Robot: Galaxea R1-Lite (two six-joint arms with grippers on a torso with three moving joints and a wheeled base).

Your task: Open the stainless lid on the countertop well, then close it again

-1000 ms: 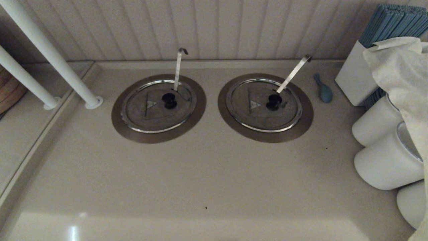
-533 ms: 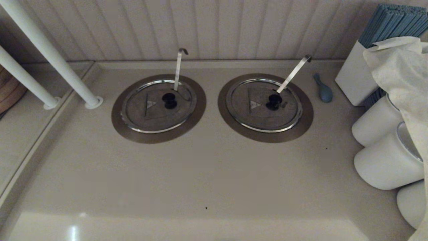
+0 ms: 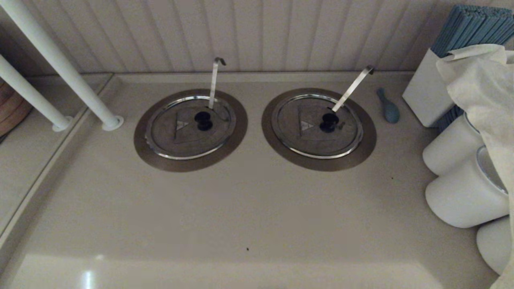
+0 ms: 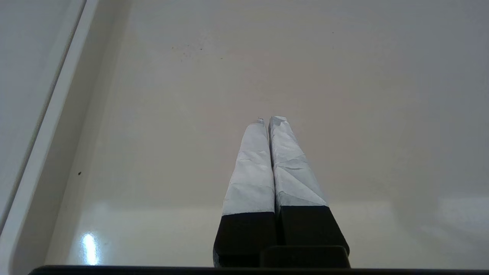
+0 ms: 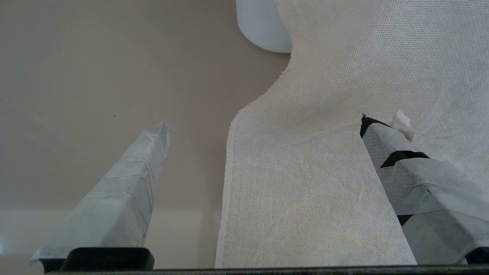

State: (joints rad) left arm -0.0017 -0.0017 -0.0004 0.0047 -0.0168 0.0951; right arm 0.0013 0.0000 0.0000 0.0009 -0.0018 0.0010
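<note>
The stainless lid point(image 3: 182, 134) lies flat and closed on the countertop well, whose bronze-grey collar point(image 3: 145, 149) rings it, at the back left of the counter. Its black knob point(image 3: 203, 120) sits at the centre and a near-upright hooked ladle handle point(image 3: 214, 82) pokes through it. Neither gripper shows in the head view. In the left wrist view my left gripper point(image 4: 267, 120) is shut on nothing above bare counter. My right gripper point(image 5: 264, 126) stands open, with a white cloth point(image 5: 324, 160) hanging beyond its fingers.
The twin lid point(image 3: 311, 132) with a slanted ladle handle point(image 3: 353, 88) sits to the right. A small blue object point(image 3: 388, 106), a white box point(image 3: 427, 94), white canisters point(image 3: 461, 192) and the draped cloth point(image 3: 482, 88) crowd the right side. White poles point(image 3: 60, 64) stand at the left.
</note>
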